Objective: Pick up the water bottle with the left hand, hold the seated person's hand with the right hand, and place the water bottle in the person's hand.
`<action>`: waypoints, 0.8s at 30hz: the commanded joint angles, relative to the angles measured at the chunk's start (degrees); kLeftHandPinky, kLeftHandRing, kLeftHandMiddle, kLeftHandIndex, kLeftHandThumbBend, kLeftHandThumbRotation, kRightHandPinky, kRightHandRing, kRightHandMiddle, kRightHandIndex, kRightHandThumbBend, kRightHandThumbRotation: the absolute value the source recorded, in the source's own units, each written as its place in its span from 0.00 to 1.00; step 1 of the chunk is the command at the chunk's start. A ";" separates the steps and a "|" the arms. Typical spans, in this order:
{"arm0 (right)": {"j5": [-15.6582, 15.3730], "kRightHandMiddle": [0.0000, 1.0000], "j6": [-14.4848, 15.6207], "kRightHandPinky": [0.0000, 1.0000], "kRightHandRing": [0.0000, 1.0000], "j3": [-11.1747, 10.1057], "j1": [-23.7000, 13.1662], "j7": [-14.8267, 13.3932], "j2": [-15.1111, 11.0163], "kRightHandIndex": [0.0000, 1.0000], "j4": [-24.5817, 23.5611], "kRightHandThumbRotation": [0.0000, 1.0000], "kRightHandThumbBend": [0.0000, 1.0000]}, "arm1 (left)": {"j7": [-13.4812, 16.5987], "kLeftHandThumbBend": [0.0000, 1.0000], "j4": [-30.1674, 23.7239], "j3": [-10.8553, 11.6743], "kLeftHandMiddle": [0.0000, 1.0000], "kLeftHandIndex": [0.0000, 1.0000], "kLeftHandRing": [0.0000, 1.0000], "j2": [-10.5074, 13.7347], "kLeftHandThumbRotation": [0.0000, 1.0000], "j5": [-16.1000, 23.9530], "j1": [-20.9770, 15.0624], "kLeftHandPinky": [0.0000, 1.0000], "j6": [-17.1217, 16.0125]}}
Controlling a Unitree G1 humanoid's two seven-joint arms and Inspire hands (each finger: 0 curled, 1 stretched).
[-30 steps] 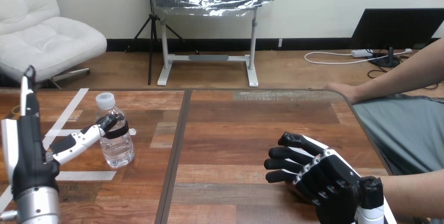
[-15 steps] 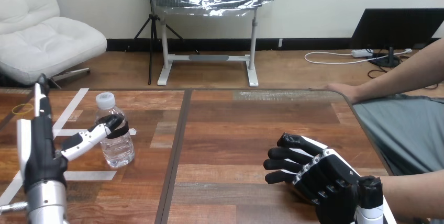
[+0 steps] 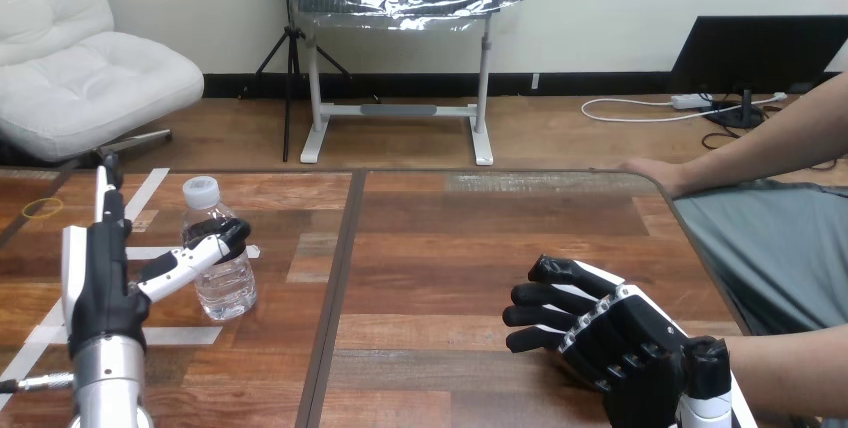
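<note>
The bottle (image 3: 224,286) stands upright on the table (image 3: 450,248), left of centre, cap on, with clear water showing. The left hand (image 3: 98,283) is just beside it on the left. Its fingers (image 3: 104,198) are straight and spread wide from the thumb, which lies across the bottle's near face at the label; nothing is gripped yet.

The right hand (image 3: 610,333) rests near the right edge, fingers loosely bent, holding the person's hand. The person's other hand (image 3: 652,174) lies at the far right corner, well apart from both.

The bottle is probably light, thin-walled and smooth, so it may dent or slip. A wrap around the middle looks safest, with gentle pressure.
</note>
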 commanded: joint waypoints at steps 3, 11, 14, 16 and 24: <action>0.22 0.70 -0.62 0.61 0.68 -0.56 -3.00 0.36 0.19 0.73 -1.01 1.00 0.67 | -0.97 0.97 2.12 -1.41 1.00 1.00 1.00 2.30 0.24 -0.37 -6.22 0.95 -1.52; 0.26 0.70 -0.32 0.61 0.67 -0.58 -2.97 0.33 0.14 0.73 -1.22 1.00 0.68 | -1.77 0.97 4.51 -2.27 1.00 1.00 1.00 3.11 0.25 -0.25 -8.30 0.96 -0.38; 0.33 0.70 -0.18 0.60 0.67 -0.60 -2.95 0.30 0.14 0.73 -1.30 1.00 0.69 | -2.07 0.98 5.47 -2.48 1.00 1.00 1.00 3.29 0.26 -0.47 -9.08 0.96 -0.34; 0.34 0.70 -0.16 0.60 0.67 -0.63 -2.96 0.29 0.14 0.73 -1.30 1.00 0.69 | -2.46 0.99 6.04 -2.55 1.00 1.00 1.00 3.37 0.27 -0.73 -9.58 0.96 -0.21; 0.41 0.70 -0.21 0.60 0.67 -0.73 -3.08 0.45 0.00 0.73 -1.19 1.00 0.70 | -3.23 0.99 8.23 -2.87 1.00 1.00 1.00 3.75 0.27 -0.92 -11.42 0.97 0.27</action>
